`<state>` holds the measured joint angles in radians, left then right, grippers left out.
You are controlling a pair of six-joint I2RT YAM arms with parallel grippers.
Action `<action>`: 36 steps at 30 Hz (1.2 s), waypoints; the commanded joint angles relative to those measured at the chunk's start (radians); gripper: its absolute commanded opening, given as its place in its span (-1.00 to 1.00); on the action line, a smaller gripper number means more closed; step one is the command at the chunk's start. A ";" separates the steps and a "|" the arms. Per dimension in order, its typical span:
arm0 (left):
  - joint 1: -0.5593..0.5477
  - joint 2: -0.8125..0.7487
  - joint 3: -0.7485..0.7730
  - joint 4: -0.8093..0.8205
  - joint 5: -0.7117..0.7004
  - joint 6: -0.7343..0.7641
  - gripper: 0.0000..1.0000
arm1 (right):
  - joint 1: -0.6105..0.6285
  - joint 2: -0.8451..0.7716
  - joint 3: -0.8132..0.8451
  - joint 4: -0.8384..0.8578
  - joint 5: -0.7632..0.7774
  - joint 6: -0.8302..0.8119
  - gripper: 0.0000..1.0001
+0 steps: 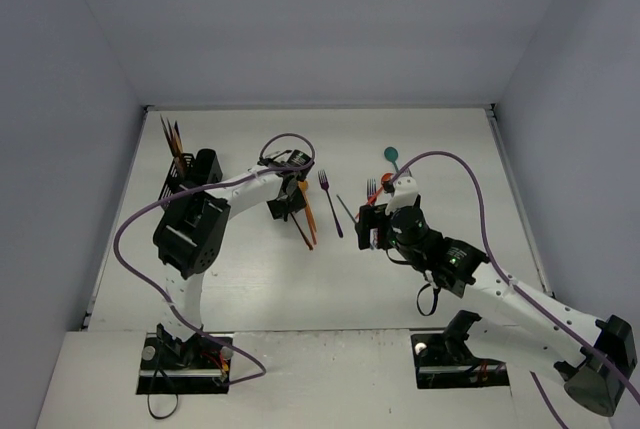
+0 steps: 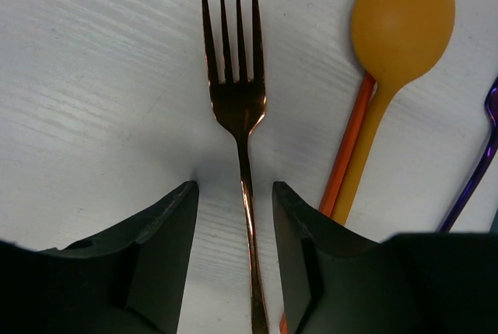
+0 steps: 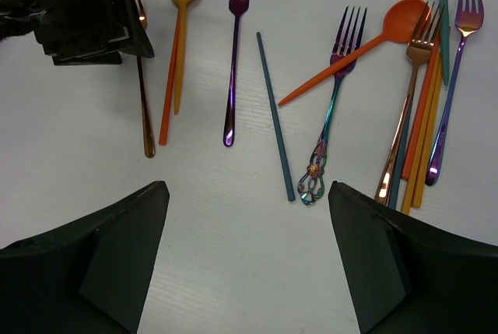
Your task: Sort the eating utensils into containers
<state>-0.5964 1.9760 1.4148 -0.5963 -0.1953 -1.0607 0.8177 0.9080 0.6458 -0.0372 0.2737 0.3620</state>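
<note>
My left gripper (image 2: 233, 188) is open and low over the table, its jaws straddling the handle of a copper fork (image 2: 237, 100) that lies flat, with a gap on each side. In the top view the left gripper (image 1: 288, 204) is at mid-table. My right gripper (image 3: 247, 188) is open and empty above bare table, near the handle ends of a purple fork (image 3: 235, 38), a teal stick (image 3: 275, 116) and an iridescent fork (image 3: 334, 93). The black mesh caddy (image 1: 180, 181) stands at the back left with several copper utensils upright in it.
An orange-yellow spoon (image 2: 401, 22) and an orange stick (image 2: 346, 147) lie just right of the copper fork. To the right lies a cluster of an orange spoon (image 3: 366, 38), a second copper fork (image 3: 405, 108), a purple fork (image 3: 451, 85) and a teal spoon (image 3: 441, 7).
</note>
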 commanded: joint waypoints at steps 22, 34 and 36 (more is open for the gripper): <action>-0.009 -0.374 -0.015 0.004 -0.310 0.254 -1.00 | -0.008 -0.017 0.010 0.040 0.019 0.017 0.62; 0.279 -0.947 -0.394 0.573 -0.378 0.825 -1.00 | -0.009 -0.013 0.021 0.040 -0.001 0.007 0.62; 0.356 -0.984 -0.445 0.666 -0.258 0.861 -1.00 | -0.009 -0.012 0.023 0.040 -0.006 0.003 0.62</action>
<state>-0.3883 1.0219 1.0536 -0.1950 -0.6000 -0.3829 0.8169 0.8909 0.6304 -0.0380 0.2726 0.3668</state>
